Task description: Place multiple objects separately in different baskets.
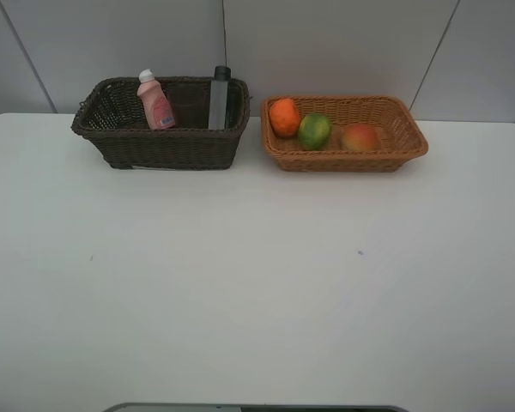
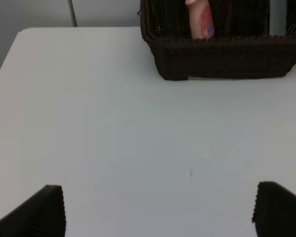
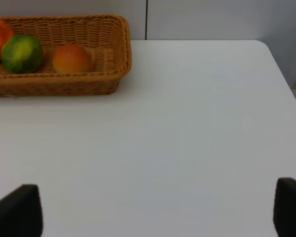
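Nearest the rig, both arms are pulled back off the white table (image 1: 257,300) and out of the overhead view. Left gripper (image 2: 158,210) hangs w/ jaws spread wide, nothing btwn them; only its two dark fingertips (image 2: 39,215) show at the frame's edge. Right gripper (image 3: 158,212) likewise: jaws wide apart, empty, above bare tabletop.

Mid-table: nothing lies loose; no item is left outside a basket.

Far edge, by the wall: the dark-brown wicker basket (image 1: 159,148) holds the pink bottle w/ white cap (image 1: 155,101), leaning, and a tall grey-capped bottle (image 1: 220,99) standing upright against the back rim. The wrist view hints at a dim reddish shape in the basket's shadow, too murky to name. Just beside it, not touching, the shallow orange-tan basket (image 1: 343,159) holds three fruits in a row: orange (image 1: 284,117), green mango-like fruit (image 1: 314,131), red-yellow peach (image 1: 360,137).

Judgement: sorting looks done or nearly so, bottles one side, fruit the other. Risks from here are few. The pink bottle's lean means a bump to the dark basket could tip it further, maybe against the tall bottle, which stands w/ little support. The tan basket's low wall would let the round fruit roll out if an arm nudges it. An item lost in the deep basket's shadow could go uncounted.
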Motion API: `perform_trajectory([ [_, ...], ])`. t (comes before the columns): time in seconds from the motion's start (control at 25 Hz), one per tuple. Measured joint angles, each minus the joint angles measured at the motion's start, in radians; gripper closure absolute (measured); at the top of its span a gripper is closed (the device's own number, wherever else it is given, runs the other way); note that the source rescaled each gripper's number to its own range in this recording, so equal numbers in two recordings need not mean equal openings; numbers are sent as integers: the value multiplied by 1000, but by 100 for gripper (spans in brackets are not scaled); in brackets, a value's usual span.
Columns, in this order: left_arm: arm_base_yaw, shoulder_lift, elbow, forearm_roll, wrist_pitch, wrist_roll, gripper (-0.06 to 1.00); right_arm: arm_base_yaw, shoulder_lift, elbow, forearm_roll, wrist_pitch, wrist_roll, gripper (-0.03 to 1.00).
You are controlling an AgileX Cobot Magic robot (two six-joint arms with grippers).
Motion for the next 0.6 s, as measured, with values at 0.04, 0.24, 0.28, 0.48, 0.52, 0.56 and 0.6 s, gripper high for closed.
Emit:
perform_trajectory([
  [0.04, 0, 0, 1, 1, 1, 0, -3, 0, 0, 0, 0, 0, 0, 1],
  [0.24, -94, 0, 25, 32, -27, -6, -3, 0, 0, 0, 0, 0, 0, 1],
  [0.28, -119, 0, 25, 42, -28, -16, -3, 0, 0, 0, 0, 0, 0, 1],
  [0.48, -134, 0, 25, 66, -28, -48, -3, 0, 0, 0, 0, 0, 0, 1],
  [0.52, -134, 0, 25, 68, -28, -49, -3, 0, 0, 0, 0, 0, 0, 1],
  [0.56, -134, 0, 25, 68, -28, -50, -3, 0, 0, 0, 0, 0, 0, 1],
  [0.6, -134, 0, 26, 68, -28, -51, -3, 0, 0, 0, 0, 0, 0, 1],
])
